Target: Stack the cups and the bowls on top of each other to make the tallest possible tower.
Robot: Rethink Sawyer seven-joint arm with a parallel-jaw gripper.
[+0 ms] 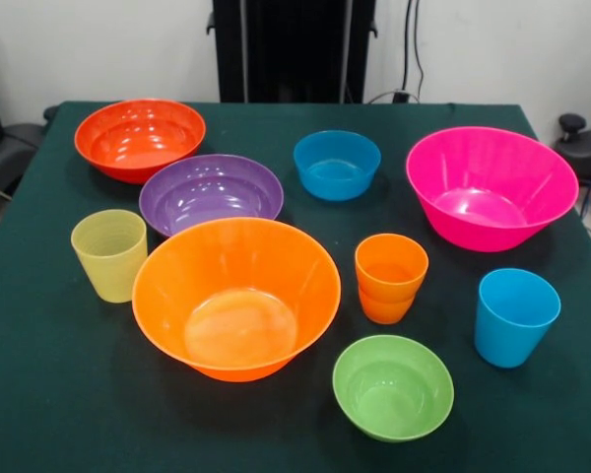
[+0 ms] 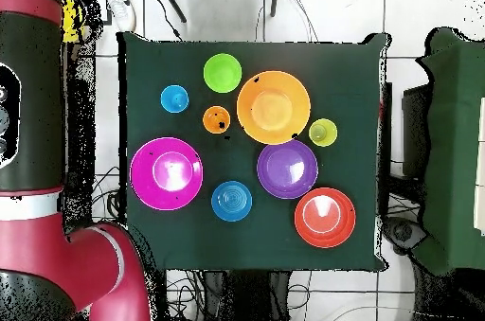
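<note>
No tower is begun: the bowls (image 1: 235, 296) and cups (image 1: 391, 277) are spread singly over the tabletop (image 1: 59, 394), though the orange cup looks doubled. The tool is not seen.

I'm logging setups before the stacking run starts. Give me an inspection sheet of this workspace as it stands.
Surface: dark green table cloth, flat.
Job's things: large orange bowl, hot pink bowl, red-orange bowl, purple bowl, blue bowl, lime green bowl; ribbed yellow-green cup, blue cup, orange cup, seemingly nested in a second cup. All upright; no tower built.
Clutter: nothing seen.
Grippers: pincer not in view; red arm drawn back beside the table.
Cables: wires down the back wall, more on the floor.
Surroundings: black pedestal, tiled floor.
</note>
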